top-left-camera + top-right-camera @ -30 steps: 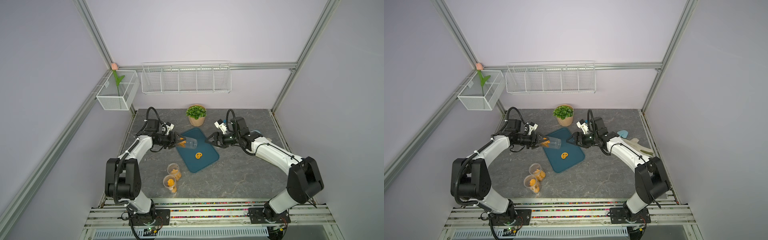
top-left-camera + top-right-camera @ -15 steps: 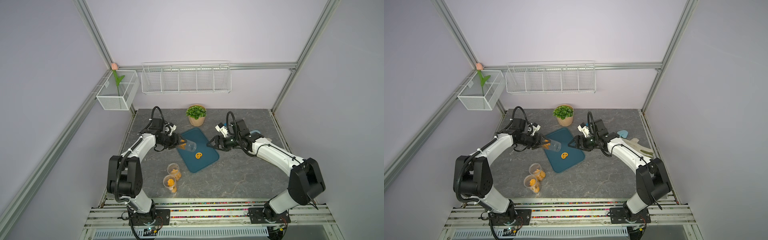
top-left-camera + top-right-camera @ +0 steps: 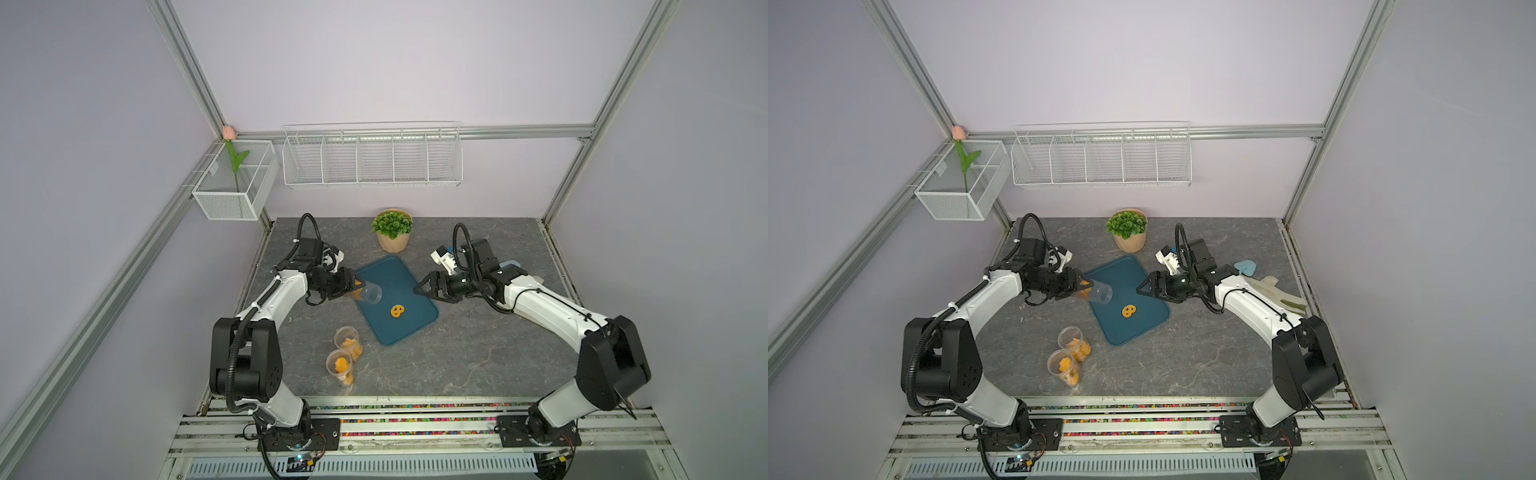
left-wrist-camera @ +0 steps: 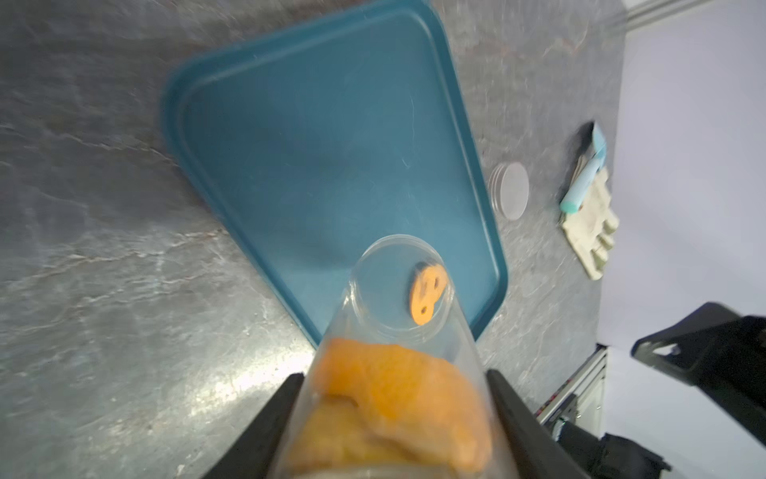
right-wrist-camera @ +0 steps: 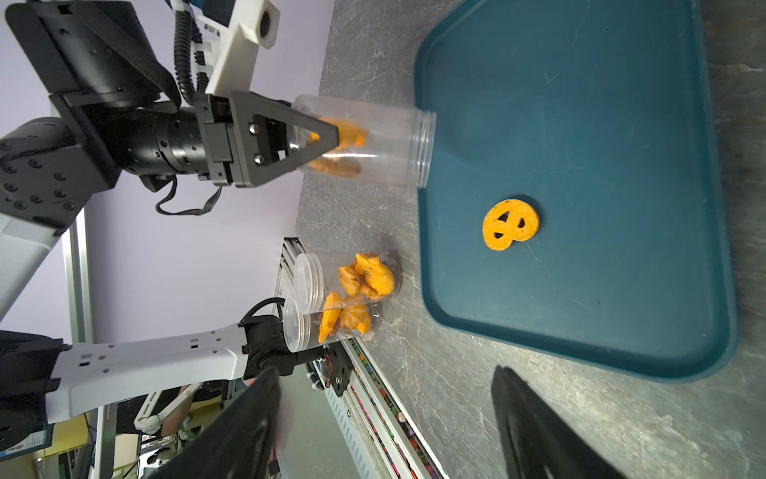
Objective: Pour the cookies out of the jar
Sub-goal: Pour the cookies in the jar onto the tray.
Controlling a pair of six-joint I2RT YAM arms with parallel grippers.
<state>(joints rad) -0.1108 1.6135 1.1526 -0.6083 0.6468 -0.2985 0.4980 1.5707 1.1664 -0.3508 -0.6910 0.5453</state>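
My left gripper [image 3: 356,286] [image 3: 1086,286] [image 4: 393,379] [image 5: 327,141] is shut on the base end of a clear jar [image 3: 369,292] [image 3: 1099,292] [image 4: 398,327] [image 5: 389,145]. The jar lies tilted, with its open mouth over the left edge of the teal tray [image 3: 399,278] [image 3: 1129,278] [image 4: 311,145] [image 5: 580,124]. Orange cookies [image 4: 393,385] [image 5: 340,139] sit back near its base. One pretzel cookie [image 3: 397,311] [image 3: 1128,311] [image 4: 429,294] [image 5: 510,224] lies on the tray. My right gripper [image 3: 417,289] [image 3: 1139,289] [image 5: 385,373] hangs open and empty at the tray's right edge.
Two open jars of cookies [image 3: 347,340] [image 3: 340,368] [image 5: 348,278] stand in front of the tray. A potted plant [image 3: 392,230] stands behind it. A loose lid [image 4: 512,190], a light-blue item [image 3: 1246,267] and a pale cloth [image 3: 1273,291] lie to the right.
The left arm has lowered its gripper and shifted the tilted jar slightly; its cookies stay inside. The right gripper has drifted a little toward the front. The pretzel has not moved.
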